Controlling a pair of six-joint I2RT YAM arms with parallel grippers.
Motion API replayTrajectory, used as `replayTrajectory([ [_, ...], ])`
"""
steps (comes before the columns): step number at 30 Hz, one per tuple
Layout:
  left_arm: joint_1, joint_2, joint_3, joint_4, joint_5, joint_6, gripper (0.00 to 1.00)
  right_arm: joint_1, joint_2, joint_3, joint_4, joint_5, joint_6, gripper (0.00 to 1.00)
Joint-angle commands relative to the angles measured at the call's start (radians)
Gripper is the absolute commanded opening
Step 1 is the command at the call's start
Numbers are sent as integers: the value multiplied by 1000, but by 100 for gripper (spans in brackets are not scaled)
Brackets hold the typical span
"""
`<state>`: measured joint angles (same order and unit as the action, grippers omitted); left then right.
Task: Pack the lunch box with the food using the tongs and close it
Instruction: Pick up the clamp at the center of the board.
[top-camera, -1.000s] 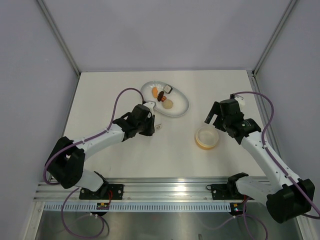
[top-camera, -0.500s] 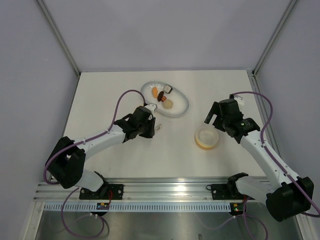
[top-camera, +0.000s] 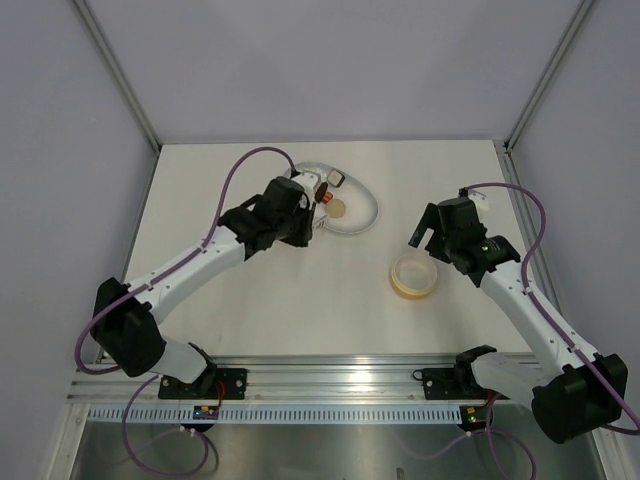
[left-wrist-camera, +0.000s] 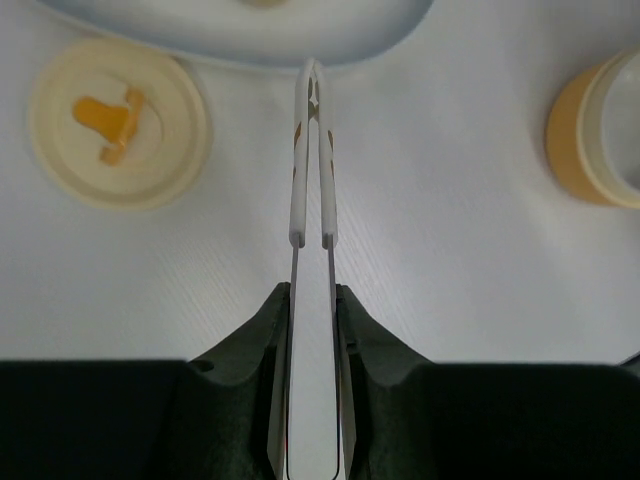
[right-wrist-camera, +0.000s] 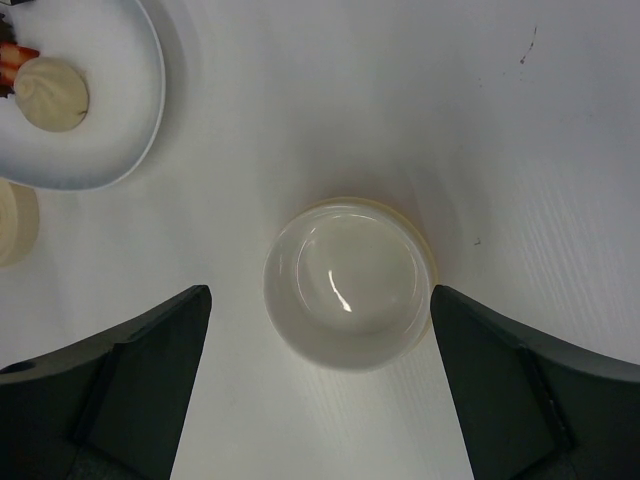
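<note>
Found left hand (left-wrist-camera: 312, 300) narrowed onto slim silvery V-shaped metal tongs (left-wrist-camera: 312, 170), gripping both legs towards the joined end. Legs squeezed almost parallel, with only a thin gap between them. Seen tips reaching the near rim of the large white oval dish (left-wrist-camera: 340, 30); cannot tell whether touching.

Noted flat round pale-yellow plastic lid (left-wrist-camera: 118, 122), orange mark (left-wrist-camera: 105, 115) facing up, lying on the white worktop (left-wrist-camera: 450, 230) just left of the tongs and close to the near edge of the dish. Hidden beneath the left arm (top-camera: 200, 265) in the top view.

Located small round pale-yellow translucent plastic tub (top-camera: 414, 275) upright and uncovered, right of the dish and nearer, apart from it. Interior bare and glossy in the right wrist view. Found right hand (top-camera: 430, 240) over the far side of the tub, spread wide and holding nothing. Dark fingers (right-wrist-camera: 140, 380) flanking the tub on both sides, clear of its wall.

Recorded food on the dish: pale beige round piece (top-camera: 338, 208), reddish-brown piece (top-camera: 326, 197) and white-and-black piece (top-camera: 338, 179), all towards its far left, just beside the left hand.
</note>
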<state>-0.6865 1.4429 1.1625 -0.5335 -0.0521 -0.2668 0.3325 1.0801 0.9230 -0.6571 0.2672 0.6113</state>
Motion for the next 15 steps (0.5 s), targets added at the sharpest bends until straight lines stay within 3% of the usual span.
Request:
replayTrajectory([
  [1, 11, 31, 153, -65, -40, 80, 14, -4, -20, 43, -1, -3, 15, 99],
  [8, 30, 207, 403, -120, -40, 100, 16, -4, -29, 57, -22, 6, 18, 100],
  [15, 51, 327, 482, -115, -15, 86, 18, -3, -36, 60, -33, 13, 19, 99],
])
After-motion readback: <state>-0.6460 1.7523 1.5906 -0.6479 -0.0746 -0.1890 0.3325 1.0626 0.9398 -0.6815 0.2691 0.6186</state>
